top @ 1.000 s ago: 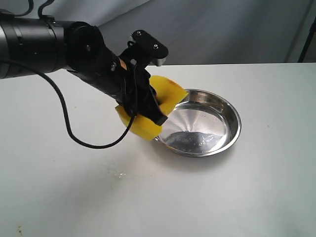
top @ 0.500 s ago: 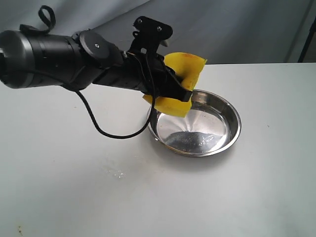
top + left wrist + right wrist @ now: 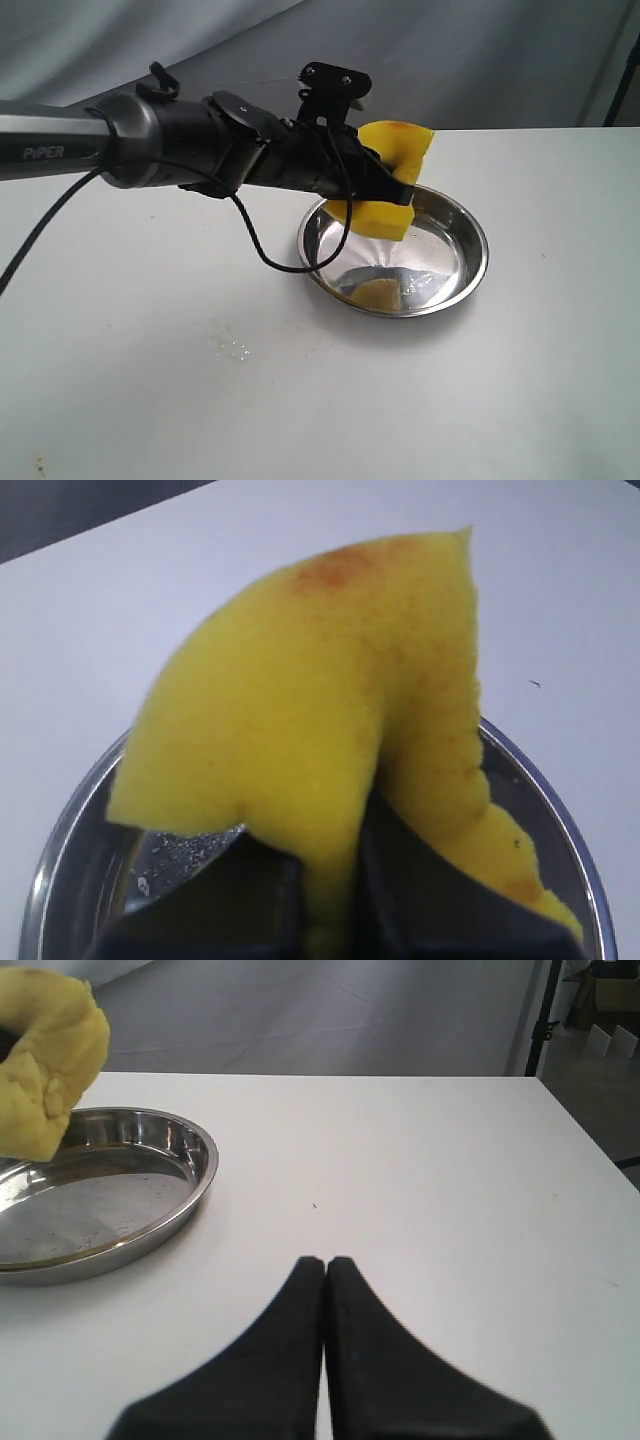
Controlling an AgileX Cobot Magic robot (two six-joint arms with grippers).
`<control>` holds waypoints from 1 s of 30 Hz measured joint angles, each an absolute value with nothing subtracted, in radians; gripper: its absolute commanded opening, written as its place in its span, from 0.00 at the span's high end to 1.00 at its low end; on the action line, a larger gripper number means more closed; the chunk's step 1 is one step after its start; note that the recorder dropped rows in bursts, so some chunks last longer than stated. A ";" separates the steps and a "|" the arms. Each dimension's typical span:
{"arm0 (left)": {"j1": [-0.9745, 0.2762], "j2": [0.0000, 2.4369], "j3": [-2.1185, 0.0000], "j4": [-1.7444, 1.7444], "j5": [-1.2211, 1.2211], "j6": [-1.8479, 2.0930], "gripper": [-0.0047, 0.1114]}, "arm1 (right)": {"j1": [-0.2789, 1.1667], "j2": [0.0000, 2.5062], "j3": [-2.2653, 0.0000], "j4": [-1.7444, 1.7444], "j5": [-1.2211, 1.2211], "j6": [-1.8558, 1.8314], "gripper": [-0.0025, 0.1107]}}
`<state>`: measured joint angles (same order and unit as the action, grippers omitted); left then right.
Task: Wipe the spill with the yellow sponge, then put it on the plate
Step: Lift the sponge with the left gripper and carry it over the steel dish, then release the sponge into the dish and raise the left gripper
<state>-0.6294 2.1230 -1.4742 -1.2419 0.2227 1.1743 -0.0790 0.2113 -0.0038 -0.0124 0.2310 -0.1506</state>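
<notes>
One yellow sponge, one plate, one white table and two grippers, left gripper and right gripper, were pictured.

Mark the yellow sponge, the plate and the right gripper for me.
yellow sponge (image 3: 405, 150): exterior view, upper folded flap.
plate (image 3: 468, 250): exterior view, right inner wall.
right gripper (image 3: 325, 1264): right wrist view, between the shut fingertips.

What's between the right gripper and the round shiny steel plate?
Only bare white tabletop separates right gripper from plate, per the right wrist view.

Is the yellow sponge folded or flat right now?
Folded: the left tool pinches the yellow sponge mid-body, bending it above the plate.
</notes>
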 measured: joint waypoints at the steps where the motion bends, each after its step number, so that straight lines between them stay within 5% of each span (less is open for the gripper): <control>1: -0.629 2.137 -1.486 -1.252 0.229 1.176 0.96 | -0.079 0.211 -0.004 -0.012 0.231 -0.151 0.98; 7: -0.629 2.181 -1.504 -1.263 0.295 1.178 0.94 | -0.079 0.211 -0.004 -0.012 0.231 -0.151 0.98; 10: -0.629 2.188 -1.504 -1.263 0.306 1.184 0.84 | -0.079 0.211 -0.004 -0.012 0.231 -0.151 0.98; 13: -0.629 2.188 -1.505 -1.263 0.308 1.185 0.64 | -0.079 0.211 -0.004 -0.012 0.231 -0.151 0.98; 17: -0.629 2.188 -1.505 -1.263 0.314 1.187 0.21 | -0.079 0.211 -0.004 -0.012 0.231 -0.151 0.98; 19: -0.629 2.188 -1.505 -1.263 0.314 1.187 0.08 | -0.079 0.211 -0.004 -0.012 0.231 -0.151 0.98; 30: -0.629 2.188 -1.505 -1.260 0.283 1.274 0.06 | -0.079 0.211 -0.004 -0.012 0.231 -0.151 0.98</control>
